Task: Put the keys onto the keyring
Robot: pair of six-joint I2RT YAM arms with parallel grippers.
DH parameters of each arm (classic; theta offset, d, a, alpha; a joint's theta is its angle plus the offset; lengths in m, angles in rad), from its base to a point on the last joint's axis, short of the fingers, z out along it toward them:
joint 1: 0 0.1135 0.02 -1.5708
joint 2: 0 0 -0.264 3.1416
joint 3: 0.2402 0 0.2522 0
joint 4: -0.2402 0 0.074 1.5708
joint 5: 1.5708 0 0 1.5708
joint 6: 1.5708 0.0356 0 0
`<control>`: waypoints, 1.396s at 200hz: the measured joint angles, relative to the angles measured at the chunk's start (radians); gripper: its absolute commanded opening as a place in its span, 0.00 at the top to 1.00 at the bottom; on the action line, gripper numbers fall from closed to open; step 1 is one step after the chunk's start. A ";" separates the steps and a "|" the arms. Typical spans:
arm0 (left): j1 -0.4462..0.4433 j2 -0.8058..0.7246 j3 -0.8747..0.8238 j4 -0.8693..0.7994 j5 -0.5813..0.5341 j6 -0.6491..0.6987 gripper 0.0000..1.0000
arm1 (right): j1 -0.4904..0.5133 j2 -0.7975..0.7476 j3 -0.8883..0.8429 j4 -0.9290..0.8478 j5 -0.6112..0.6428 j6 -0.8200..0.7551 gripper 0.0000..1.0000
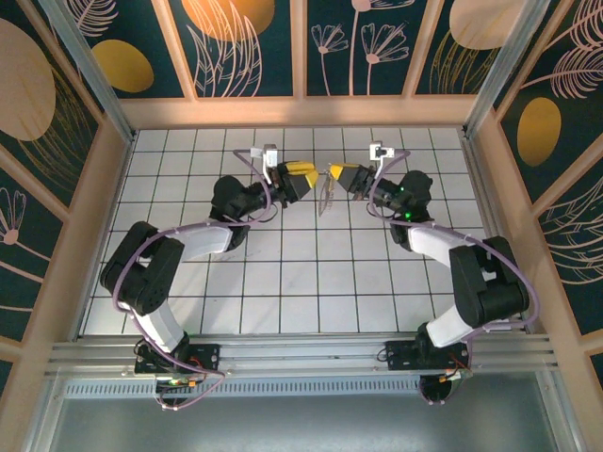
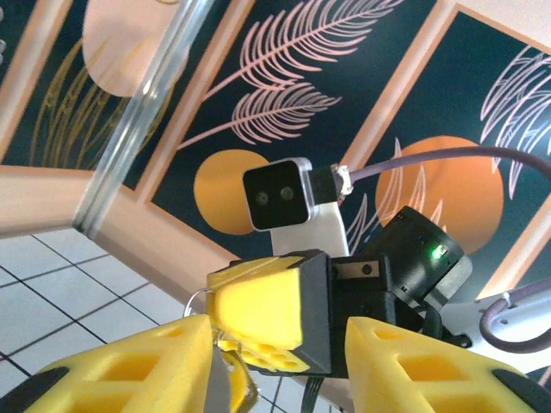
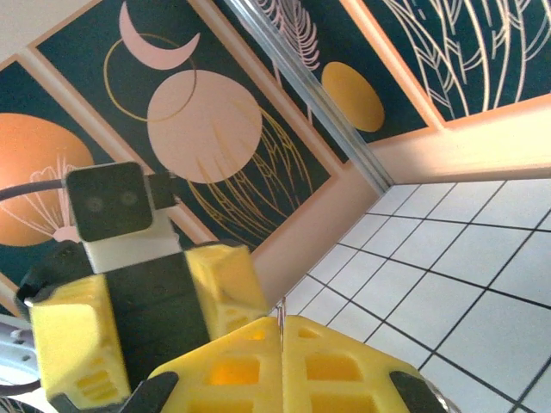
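My right gripper (image 3: 280,323) is shut on the keyring (image 3: 279,315), whose thin metal edge pokes up between its yellow fingers. In the left wrist view the keyring (image 2: 193,298) shows as a thin wire arc beside the right gripper's yellow fingertips (image 2: 258,301). A small key (image 2: 237,382) hangs below them. My left gripper (image 2: 277,344) stands open, its fingers on either side of the right gripper's tips, and the key is close to its left finger (image 2: 129,370). From above, the left gripper (image 1: 313,175) and right gripper (image 1: 334,172) meet tip to tip above the tiles, with the keyring (image 1: 325,198) dangling beneath.
White tiled floor (image 1: 301,273) lies under both arms. Wooden-framed patterned walls (image 1: 301,47) close the back and sides. A metal rail (image 1: 301,353) runs along the near edge by the arm bases.
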 measured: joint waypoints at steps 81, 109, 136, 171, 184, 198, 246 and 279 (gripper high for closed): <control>0.105 -0.008 0.203 -0.383 0.113 0.187 0.44 | -0.060 0.166 0.221 -0.122 -0.196 0.018 1.00; 0.128 0.061 0.307 -0.490 0.195 0.232 0.43 | -0.060 0.223 0.289 -0.163 -0.259 0.014 1.00; 0.139 0.135 0.357 -0.558 0.276 0.235 0.42 | -0.060 0.256 0.302 -0.189 -0.298 0.014 1.00; 0.140 0.189 0.409 -0.633 0.360 0.235 0.43 | -0.058 0.261 0.302 -0.200 -0.331 0.014 1.00; 0.140 0.200 0.430 -0.643 0.383 0.235 0.44 | -0.057 0.261 0.302 -0.201 -0.331 0.014 1.00; 0.140 0.209 0.444 -0.642 0.402 0.225 0.46 | -0.056 0.261 0.302 -0.201 -0.332 0.014 1.00; 0.140 0.227 0.447 -0.603 0.443 0.159 0.49 | -0.041 0.261 0.304 -0.208 -0.334 0.014 1.00; 0.140 0.228 0.446 -0.588 0.451 0.143 0.50 | -0.031 0.261 0.314 -0.208 -0.333 0.014 1.00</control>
